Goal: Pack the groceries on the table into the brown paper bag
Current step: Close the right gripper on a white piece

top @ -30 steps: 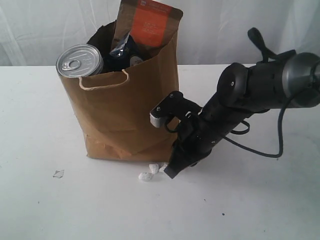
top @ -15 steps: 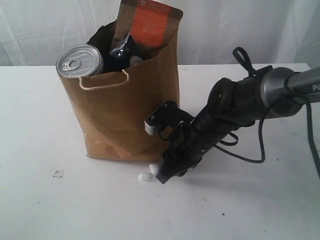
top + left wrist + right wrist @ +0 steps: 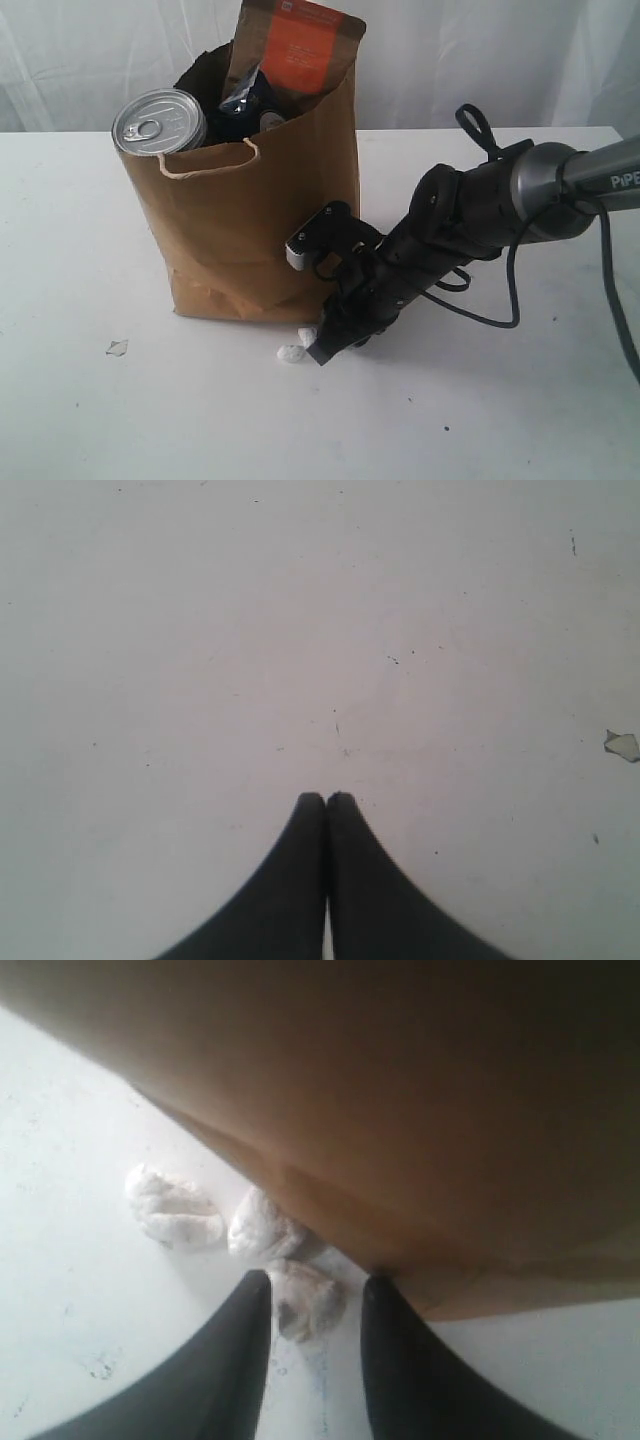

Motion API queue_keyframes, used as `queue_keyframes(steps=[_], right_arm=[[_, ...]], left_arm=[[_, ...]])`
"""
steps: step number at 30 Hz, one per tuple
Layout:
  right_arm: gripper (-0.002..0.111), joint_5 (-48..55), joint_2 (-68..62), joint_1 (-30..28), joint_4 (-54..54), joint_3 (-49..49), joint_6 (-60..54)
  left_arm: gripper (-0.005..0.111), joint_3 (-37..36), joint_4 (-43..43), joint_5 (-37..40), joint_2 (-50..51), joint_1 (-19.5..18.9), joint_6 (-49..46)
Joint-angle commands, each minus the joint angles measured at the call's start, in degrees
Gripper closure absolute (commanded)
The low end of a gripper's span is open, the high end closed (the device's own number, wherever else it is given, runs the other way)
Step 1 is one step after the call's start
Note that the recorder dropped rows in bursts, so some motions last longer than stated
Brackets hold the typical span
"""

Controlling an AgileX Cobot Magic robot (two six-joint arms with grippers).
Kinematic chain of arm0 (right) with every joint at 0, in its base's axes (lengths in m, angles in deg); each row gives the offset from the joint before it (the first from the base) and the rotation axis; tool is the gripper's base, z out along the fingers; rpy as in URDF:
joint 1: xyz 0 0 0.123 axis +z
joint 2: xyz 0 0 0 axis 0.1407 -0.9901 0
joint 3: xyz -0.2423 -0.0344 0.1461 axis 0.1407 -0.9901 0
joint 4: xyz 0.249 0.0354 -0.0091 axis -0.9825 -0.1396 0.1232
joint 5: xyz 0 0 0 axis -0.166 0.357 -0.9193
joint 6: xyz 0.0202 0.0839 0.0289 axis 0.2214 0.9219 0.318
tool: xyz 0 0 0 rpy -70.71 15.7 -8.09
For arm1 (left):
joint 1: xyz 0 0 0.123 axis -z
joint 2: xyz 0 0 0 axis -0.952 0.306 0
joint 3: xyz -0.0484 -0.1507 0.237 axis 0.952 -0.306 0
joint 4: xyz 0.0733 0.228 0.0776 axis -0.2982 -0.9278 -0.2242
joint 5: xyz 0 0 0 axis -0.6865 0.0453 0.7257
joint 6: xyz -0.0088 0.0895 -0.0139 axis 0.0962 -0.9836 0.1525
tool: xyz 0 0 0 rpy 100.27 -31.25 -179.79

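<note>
Paper bag (image 3: pixel 250 230) upright on table (image 3: pixel 90 400), can (image 3: pixel 158 122) and pouch (image 3: pixel 300 45) inside, no groceries visible outside; right gripper (image 3: pixel 312 1285) half-spread astride white lump (image 3: pixel 305 1305) at its base, left gripper (image 3: pixel 326 798) pressed together.

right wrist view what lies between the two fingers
A small white lump on the table, close to the brown paper bag's bottom corner, shown in the right wrist view.

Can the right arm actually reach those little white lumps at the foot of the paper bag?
Probably yes: the right gripper is down at the table, jaws apart around one white lump. The brown paper bag stands just beside it, not in the way.
</note>
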Motion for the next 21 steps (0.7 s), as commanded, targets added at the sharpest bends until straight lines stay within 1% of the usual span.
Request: queue_keyframes(steps=[1, 8, 11, 18, 21], right_arm=[[0.078, -1.6, -0.3, 0.1, -0.4, 0.0, -0.2], [0.079, 0.0, -0.6, 0.1, -0.4, 0.0, -0.2], [0.084, 0.0, -1.0, 0.1, -0.5, 0.0, 1.1], [0.101, 1.2, -1.3, 0.1, -0.4, 0.0, 5.0], [0.104, 2.4, -0.9, 0.1, -0.4, 0.0, 5.0]], left_arm=[[0.107, -0.6, 0.6, 2.4, -0.2, 0.1, 0.1], [0.107, -0.6, 0.6, 2.4, -0.2, 0.1, 0.1], [0.107, -0.6, 0.6, 2.4, -0.2, 0.1, 0.1], [0.107, -0.6, 0.6, 2.4, -0.2, 0.1, 0.1], [0.107, -0.6, 0.6, 2.4, -0.2, 0.1, 0.1]])
